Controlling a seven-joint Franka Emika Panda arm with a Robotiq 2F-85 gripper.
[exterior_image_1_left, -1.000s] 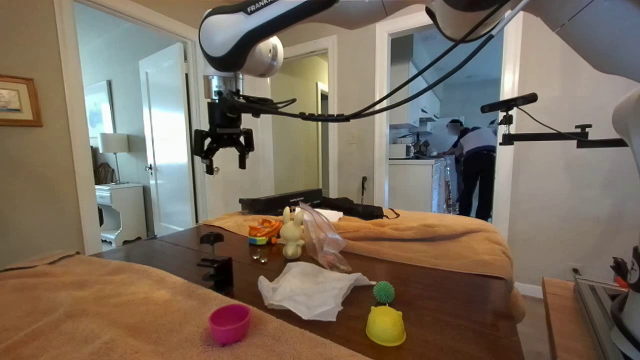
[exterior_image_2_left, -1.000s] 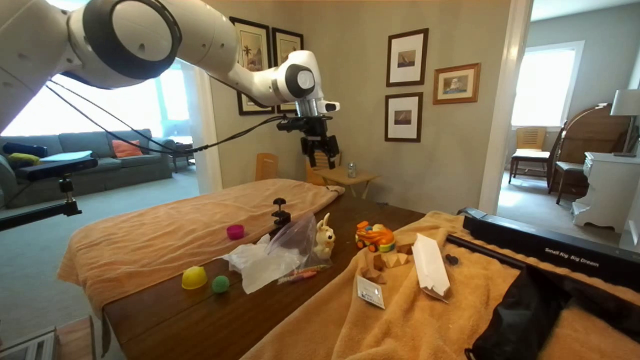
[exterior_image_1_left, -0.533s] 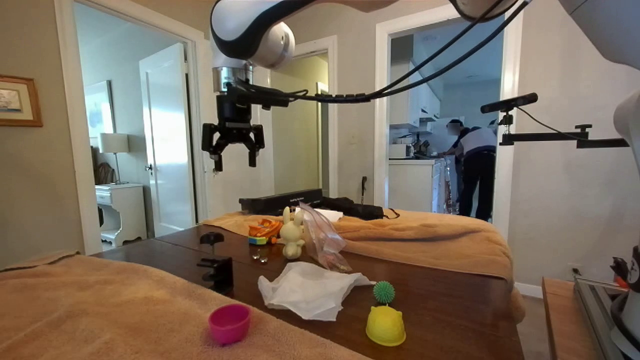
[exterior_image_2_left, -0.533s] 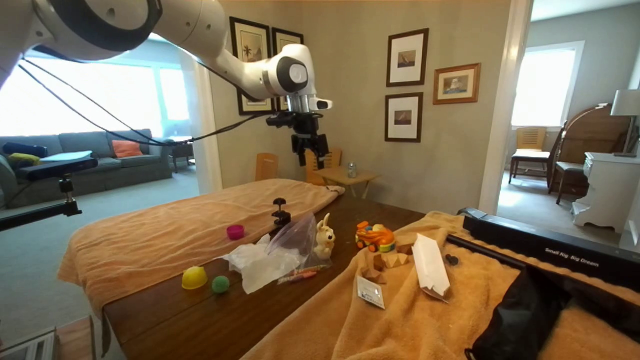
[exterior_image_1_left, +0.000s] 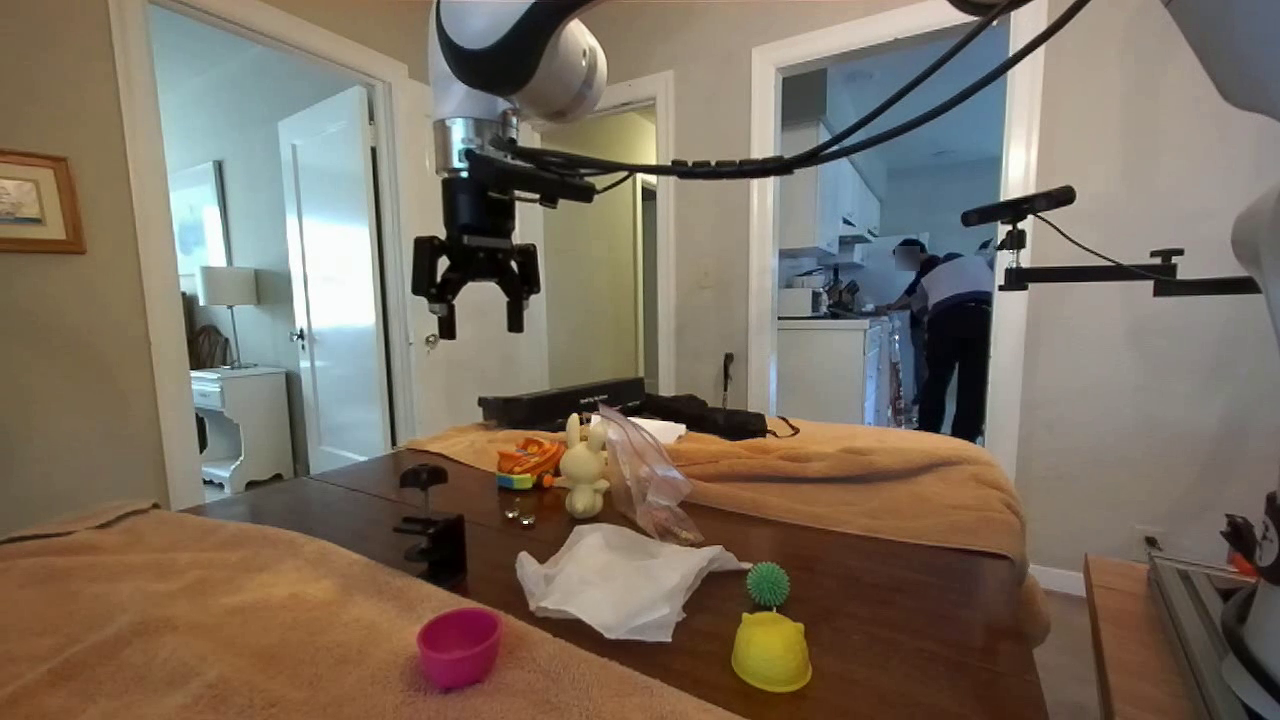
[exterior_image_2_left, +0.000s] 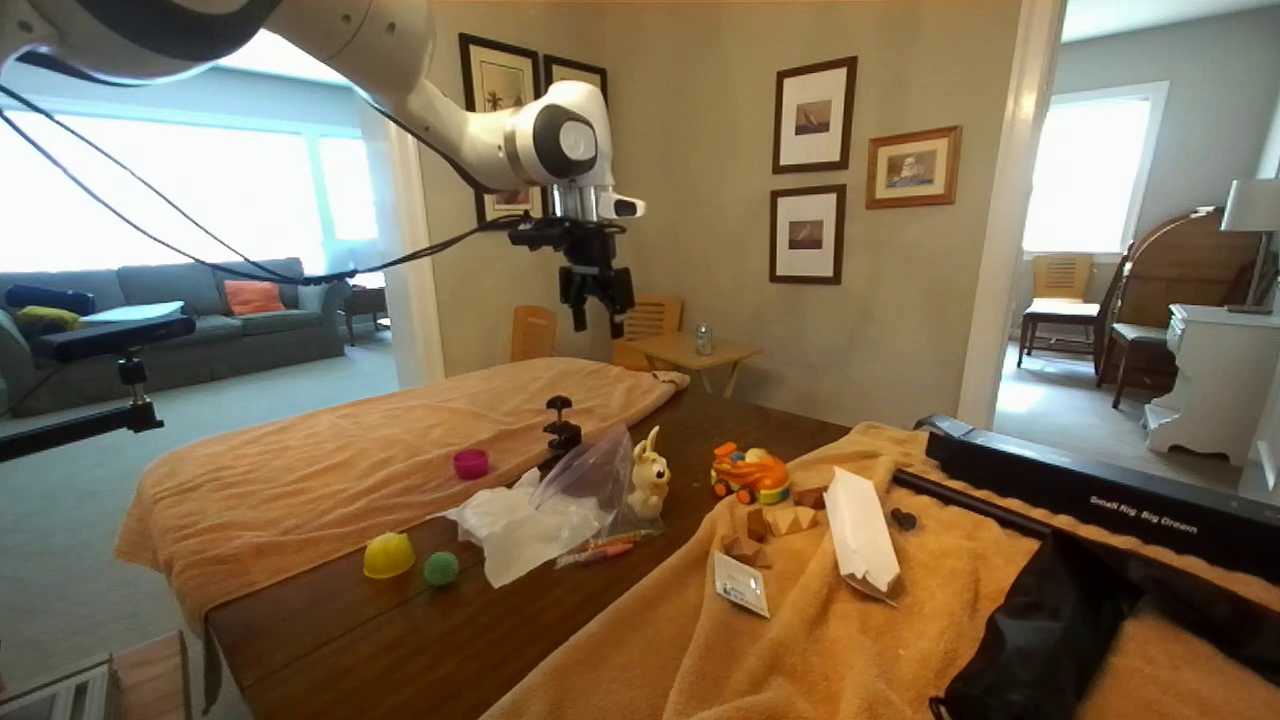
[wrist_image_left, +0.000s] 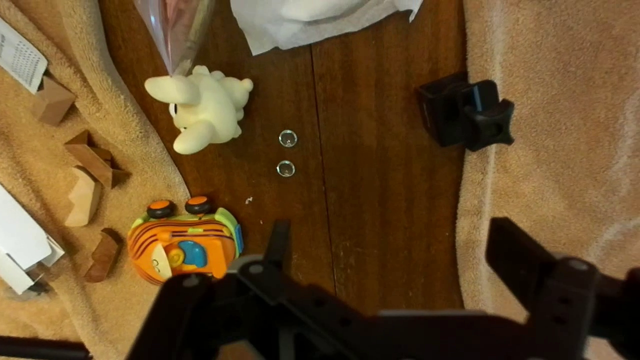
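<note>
The gripper (exterior_image_1_left: 481, 320) hangs well above the table (wrist_image_left: 390, 200), pointing down, its jaws spread wide, with dark wood showing between them in the wrist view. There an orange toy car (wrist_image_left: 185, 245) appears just beside one jaw, though far lower, at the edge of a tan towel (wrist_image_left: 145, 165); whether a wheel rests on the cloth is hard to tell. Two clear beads (wrist_image_left: 288, 138) lie near each other on the wood, and past them a cream toy rabbit (wrist_image_left: 215, 107), upright in both exterior views, stands just beside a plastic bag (wrist_image_left: 172, 35). Across from the rabbit, a black clamp (wrist_image_left: 445, 110) stands at the edge of a second towel (wrist_image_left: 555, 150). Farther out, a crumpled white paper (exterior_image_1_left: 625, 580) spreads over the table. A pink bowl (exterior_image_1_left: 458, 655) rests on the clamp-side towel, and a spiky green ball (exterior_image_1_left: 768, 584) sits just beside an upturned yellow cup (exterior_image_1_left: 771, 655). On the towel by the car lie several brown pieces (wrist_image_left: 82, 197) and a white box (wrist_image_left: 20, 235). Beyond the table, a person (exterior_image_1_left: 955, 320) bends forward near a white counter (exterior_image_1_left: 820, 375).
</note>
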